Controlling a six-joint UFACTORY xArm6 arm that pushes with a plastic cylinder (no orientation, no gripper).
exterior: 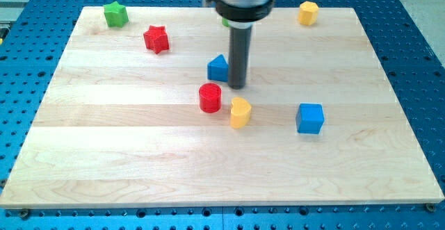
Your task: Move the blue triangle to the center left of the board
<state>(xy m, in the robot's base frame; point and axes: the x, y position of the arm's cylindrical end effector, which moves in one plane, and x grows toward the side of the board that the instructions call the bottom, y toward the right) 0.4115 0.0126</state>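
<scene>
The blue triangle (217, 68) sits a little above the board's middle. My tip (237, 85) rests on the board right against the triangle's right side, slightly lower than it in the view. The dark rod rises from there to the arm's black collar at the view's top. A red cylinder (210, 98) stands just below the triangle, to the lower left of my tip. A yellow block (240, 112) with a rounded top lies just below my tip.
A blue cube (310, 118) is right of centre. A red star (157, 39) and a green star (115, 14) lie at the upper left. A yellow hexagon-like block (308, 12) is at the upper right. A green block (225, 22) shows partly behind the arm. The wooden board (104, 160) lies on a blue perforated table.
</scene>
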